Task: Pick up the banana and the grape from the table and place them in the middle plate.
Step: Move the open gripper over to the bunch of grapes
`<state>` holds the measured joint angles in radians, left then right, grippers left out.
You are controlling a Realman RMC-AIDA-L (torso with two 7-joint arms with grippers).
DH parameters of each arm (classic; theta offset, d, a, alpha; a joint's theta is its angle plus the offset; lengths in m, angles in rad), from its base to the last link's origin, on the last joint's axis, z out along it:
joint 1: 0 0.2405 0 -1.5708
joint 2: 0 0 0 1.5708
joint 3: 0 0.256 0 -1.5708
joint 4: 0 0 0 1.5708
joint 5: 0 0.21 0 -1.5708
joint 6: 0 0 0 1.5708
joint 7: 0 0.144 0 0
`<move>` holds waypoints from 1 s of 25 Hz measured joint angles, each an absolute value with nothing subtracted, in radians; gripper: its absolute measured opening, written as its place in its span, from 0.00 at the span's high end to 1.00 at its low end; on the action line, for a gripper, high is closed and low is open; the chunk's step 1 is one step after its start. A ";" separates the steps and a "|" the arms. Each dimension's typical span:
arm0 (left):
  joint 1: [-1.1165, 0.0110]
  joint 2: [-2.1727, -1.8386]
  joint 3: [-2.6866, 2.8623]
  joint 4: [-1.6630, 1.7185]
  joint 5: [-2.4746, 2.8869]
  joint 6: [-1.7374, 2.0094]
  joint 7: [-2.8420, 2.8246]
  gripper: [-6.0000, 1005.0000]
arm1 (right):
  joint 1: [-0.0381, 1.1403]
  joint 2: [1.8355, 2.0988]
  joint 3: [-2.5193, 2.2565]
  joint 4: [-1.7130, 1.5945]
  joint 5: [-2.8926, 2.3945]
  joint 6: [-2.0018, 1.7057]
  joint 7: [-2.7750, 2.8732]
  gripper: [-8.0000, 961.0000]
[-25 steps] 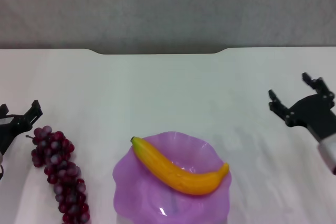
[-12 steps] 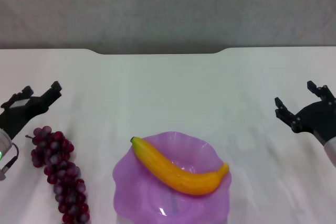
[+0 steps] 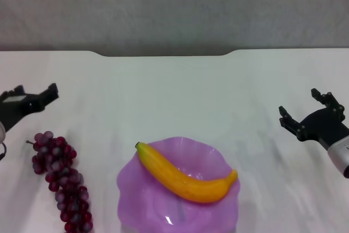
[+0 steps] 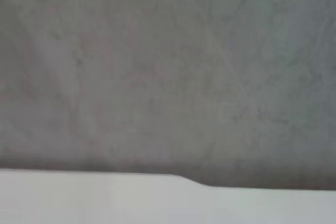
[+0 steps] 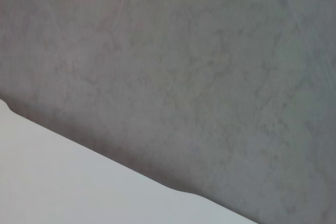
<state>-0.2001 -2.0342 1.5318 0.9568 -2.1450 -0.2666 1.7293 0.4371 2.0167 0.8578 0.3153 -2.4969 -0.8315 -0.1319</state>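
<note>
The yellow-orange banana (image 3: 185, 178) lies across the purple scalloped plate (image 3: 133, 189) at the near middle of the white table (image 3: 174, 96). The dark red-purple grape bunch (image 3: 60, 181) lies on the table left of the plate. My left gripper (image 3: 34, 95) is open and empty at the left edge, above and beyond the top of the grapes. My right gripper (image 3: 306, 110) is open and empty at the right, well clear of the plate. Neither wrist view shows the fruit or the plate.
The table's far edge has a notch (image 3: 163, 54) before a grey wall (image 3: 174, 9). Both wrist views show only that wall and a strip of the tabletop (image 4: 105, 198) (image 5: 63, 182).
My left gripper rose from beside the top of the grapes and moved away from them, then drew back a little leftward. My right gripper shifted slightly, staying open.
</note>
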 joint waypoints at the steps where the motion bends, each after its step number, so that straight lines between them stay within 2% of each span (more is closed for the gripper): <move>1: -0.174 -2.033 1.558 1.007 -2.113 -0.234 1.695 0.12 | 0.437 2.017 0.856 0.317 -2.497 -0.831 -0.132 0.09; 6: -0.013 -2.030 1.655 1.297 -1.848 -0.208 1.515 0.12 | 0.437 2.017 0.856 0.313 -2.497 -0.829 -0.131 0.09; 13: 0.065 -2.030 1.623 1.489 -1.485 -0.387 1.236 0.13 | 0.440 2.016 0.854 0.312 -2.494 -0.825 -0.131 0.09; 17: 0.056 -2.033 1.567 1.567 -1.197 -0.542 1.017 0.13 | 0.441 2.016 0.854 0.314 -2.494 -0.818 -0.130 0.09; 25: -0.054 -2.040 1.579 1.659 -0.532 -0.778 0.575 0.13 | 0.450 2.017 0.854 0.316 -2.494 -0.800 -0.129 0.09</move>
